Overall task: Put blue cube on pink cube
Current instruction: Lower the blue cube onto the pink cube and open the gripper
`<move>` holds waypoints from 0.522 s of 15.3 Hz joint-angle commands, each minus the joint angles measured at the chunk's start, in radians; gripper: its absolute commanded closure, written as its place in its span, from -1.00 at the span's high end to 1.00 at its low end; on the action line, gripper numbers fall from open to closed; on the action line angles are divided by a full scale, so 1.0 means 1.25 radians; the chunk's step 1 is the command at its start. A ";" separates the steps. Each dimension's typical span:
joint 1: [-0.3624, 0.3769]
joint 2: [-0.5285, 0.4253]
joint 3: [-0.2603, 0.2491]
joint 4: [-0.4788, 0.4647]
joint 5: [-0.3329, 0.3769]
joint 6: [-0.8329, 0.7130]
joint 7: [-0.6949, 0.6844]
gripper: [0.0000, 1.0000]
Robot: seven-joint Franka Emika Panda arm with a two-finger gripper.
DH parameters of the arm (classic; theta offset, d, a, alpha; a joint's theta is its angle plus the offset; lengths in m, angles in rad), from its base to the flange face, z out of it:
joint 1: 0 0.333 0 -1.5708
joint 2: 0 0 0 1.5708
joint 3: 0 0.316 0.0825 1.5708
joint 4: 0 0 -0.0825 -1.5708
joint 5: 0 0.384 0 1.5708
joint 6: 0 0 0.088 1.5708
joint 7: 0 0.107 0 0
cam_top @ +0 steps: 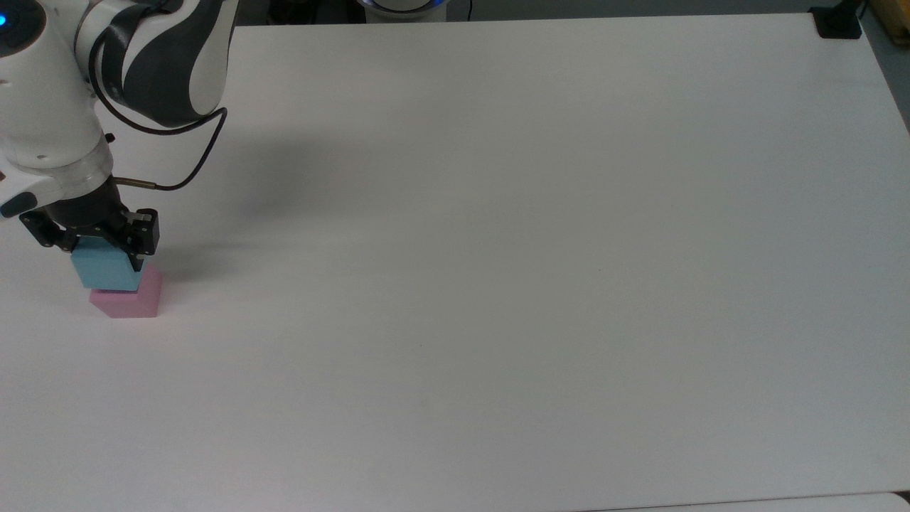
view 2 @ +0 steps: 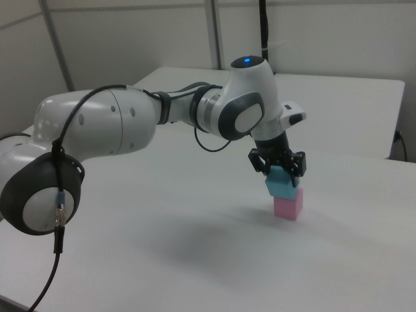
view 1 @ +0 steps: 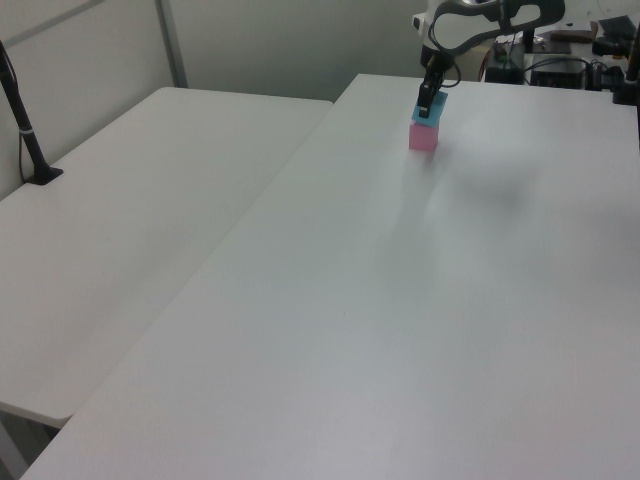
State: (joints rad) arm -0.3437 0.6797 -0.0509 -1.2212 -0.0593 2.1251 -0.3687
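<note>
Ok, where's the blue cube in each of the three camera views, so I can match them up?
Top view: blue cube at the far left edge, about mid-height.
Left view: blue cube upper middle, at the table's far end.
Right view: blue cube right of centre, slightly below mid-height.
Shared landmark: the pink cube directly under it, with the gripper clamped on the blue cube from above.

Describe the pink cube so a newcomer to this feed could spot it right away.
On the white table, follow the white arm to its end effector near the top view's left edge. That end effector grips the blue cube, and the pink cube sits directly beneath it, on the tabletop. It matches the blue cube in size; its pastel pink colour and bottom position set it apart.
</note>
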 commanded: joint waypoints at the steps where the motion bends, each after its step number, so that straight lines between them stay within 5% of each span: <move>1: 0.016 0.010 -0.019 0.015 0.001 0.011 0.014 -0.19; 6: 0.015 0.012 -0.019 0.010 0.001 0.028 0.018 0.19; 8: 0.015 0.012 -0.019 0.001 0.000 0.052 0.019 0.56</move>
State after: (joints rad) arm -0.3437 0.6852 -0.0531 -1.2208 -0.0593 2.1433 -0.3648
